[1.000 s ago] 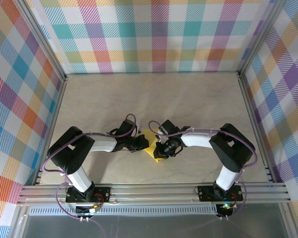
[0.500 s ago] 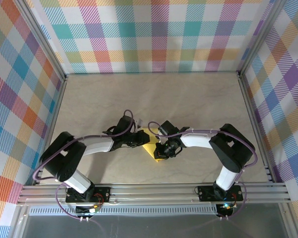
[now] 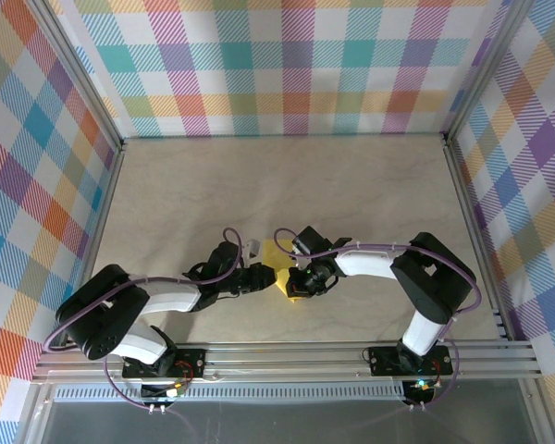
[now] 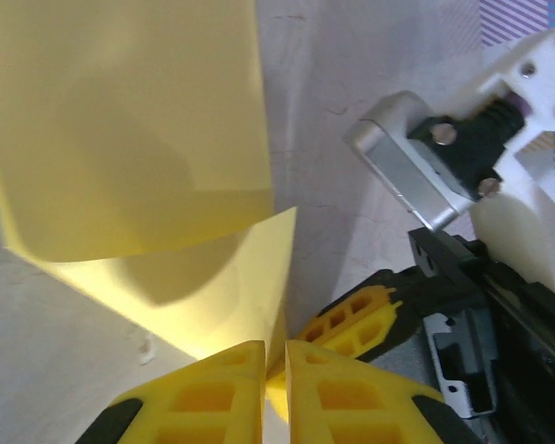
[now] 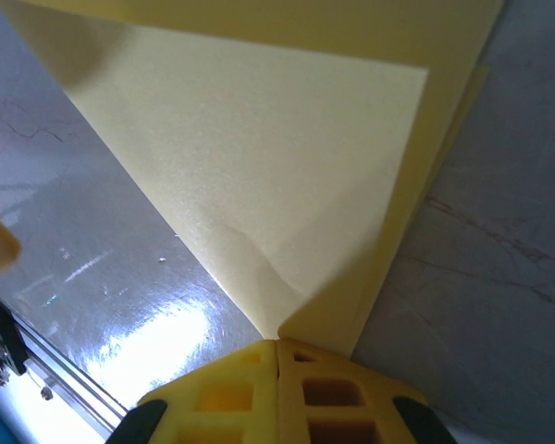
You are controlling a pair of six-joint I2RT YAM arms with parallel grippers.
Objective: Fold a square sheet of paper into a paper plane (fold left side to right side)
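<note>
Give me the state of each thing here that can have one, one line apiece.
yellow paper: folded into overlapping layers, not yet a plane, one corner pinched.
right gripper: fingers shut on the paper's corner.
left gripper: fingers almost together with a slim gap between them, the paper's edge running into it; whether it grips is unclear.

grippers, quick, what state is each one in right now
Left gripper: a slit apart around the yellow paper edge, grip cannot be told.
Right gripper: closed, holding the yellow paper.
</note>
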